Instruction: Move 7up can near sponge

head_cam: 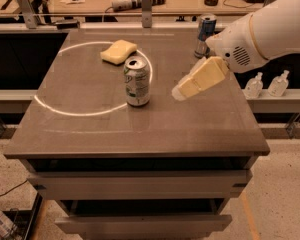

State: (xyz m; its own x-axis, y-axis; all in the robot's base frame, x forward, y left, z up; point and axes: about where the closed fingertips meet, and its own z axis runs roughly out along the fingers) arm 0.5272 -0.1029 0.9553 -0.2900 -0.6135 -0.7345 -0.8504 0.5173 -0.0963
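The 7up can [137,81] stands upright near the middle of the brown table [140,129], silvery with green markings and an open top. The pale yellow sponge [119,51] lies just behind it and slightly to the left, a short gap away. My gripper [182,90] reaches in from the right on a white arm [270,31]. It hangs above the table to the right of the can, about one can-width away, and holds nothing that I can see.
A taller blue-and-silver can [205,35] stands at the table's back right, behind the arm. A bright ring of light [65,109] lies on the tabletop. Two small bottles [267,84] sit on a ledge to the right. A cluttered bench runs behind.
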